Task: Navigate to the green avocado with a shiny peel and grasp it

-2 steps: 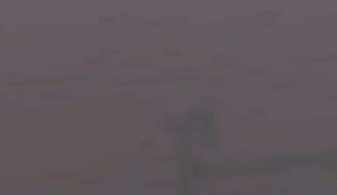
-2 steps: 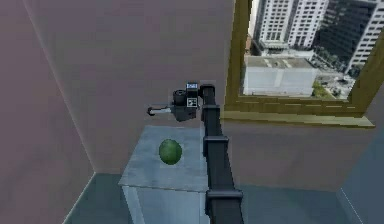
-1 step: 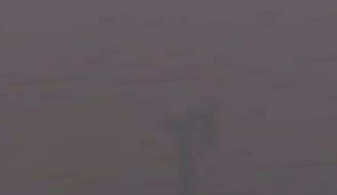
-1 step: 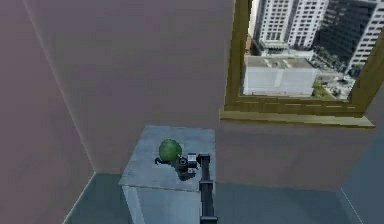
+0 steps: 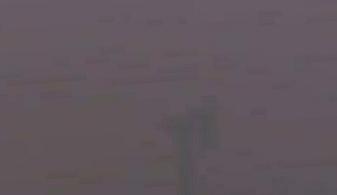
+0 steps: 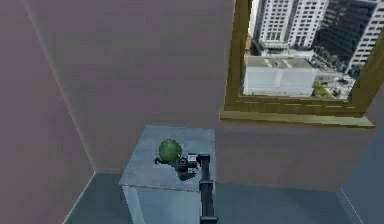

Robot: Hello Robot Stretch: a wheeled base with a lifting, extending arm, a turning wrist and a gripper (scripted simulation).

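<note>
A round, shiny green avocado [image 6: 170, 150] sits on top of a small grey-blue stand [image 6: 145, 172] in the corner of the room, in the arm side view. My arm [image 6: 207, 196] rises as a dark bar from the bottom edge and reaches over the stand's right part. The gripper [image 6: 181, 164] lies just right of and below the avocado, with its fingers pointing toward it. I cannot tell whether it touches the fruit, nor whether it holds anything.
A mauve wall [image 5: 166, 86] stands close ahead in the forward view. In the arm side view, the same mauve walls [image 6: 120, 70] meet behind the stand. A yellow-framed window [image 6: 300, 55] showing city buildings is at the upper right. Teal floor [image 6: 95, 200] surrounds the stand.
</note>
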